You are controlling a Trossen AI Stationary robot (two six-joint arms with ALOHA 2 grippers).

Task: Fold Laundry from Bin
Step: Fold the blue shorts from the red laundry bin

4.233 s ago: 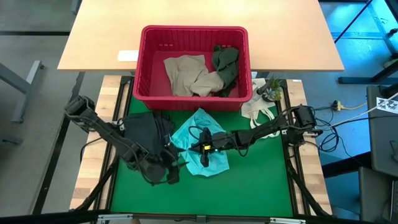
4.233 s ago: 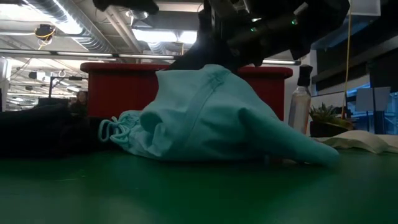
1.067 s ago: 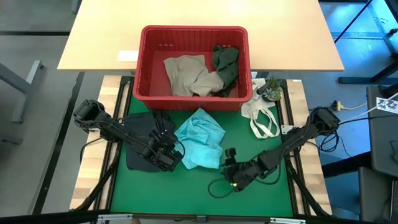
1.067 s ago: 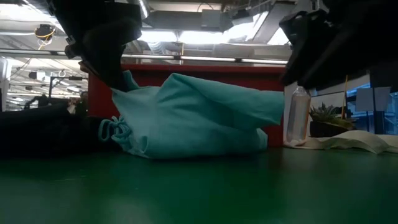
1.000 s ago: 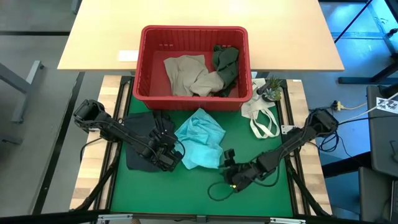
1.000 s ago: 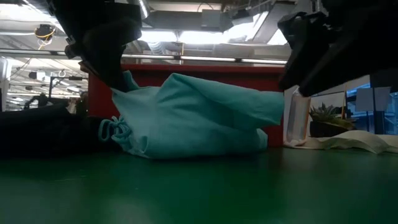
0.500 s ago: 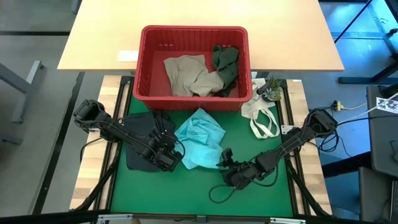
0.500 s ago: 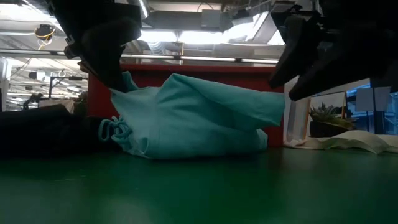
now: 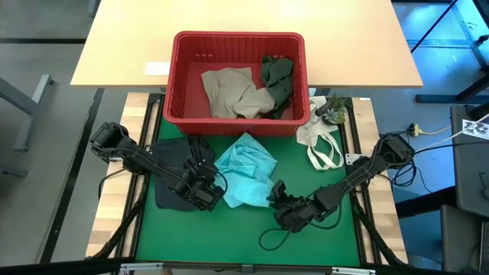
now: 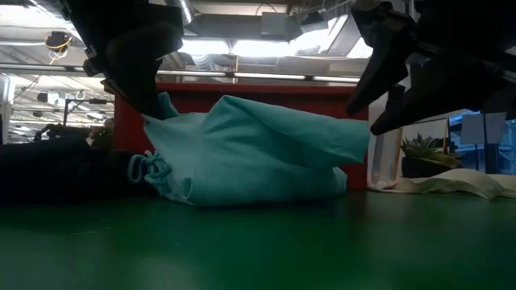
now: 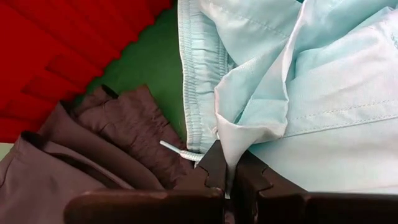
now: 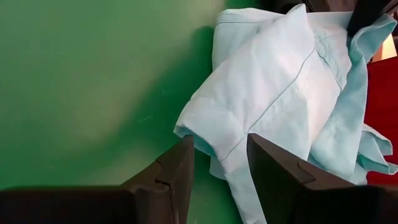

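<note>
The light teal garment lies bunched on the green mat in front of the red bin. The bin holds a beige garment and a dark olive one. A black garment lies on the mat to the left of the teal one. My left gripper is shut on the teal garment's near-left side. My right gripper stands open at its near-right corner, which lies just ahead of the gap between the fingers. My left gripper pinches a fold of the teal garment between its two fingers, next to the elastic waistband and its white cord. It comes from above, slanting. The pinched part stands up as a peak; the rest of the garment lies slack on the mat.
A white cloth bag with loop handles and a small potted plant sit at the mat's far right. A wooden table stands behind the bin. The near half of the mat is bare green.
My right gripper has moved toward the near-right, away from the teal garment's middle, its fingers opening. The teal garment has become more bunched, and my left gripper has come down and shut on it.
</note>
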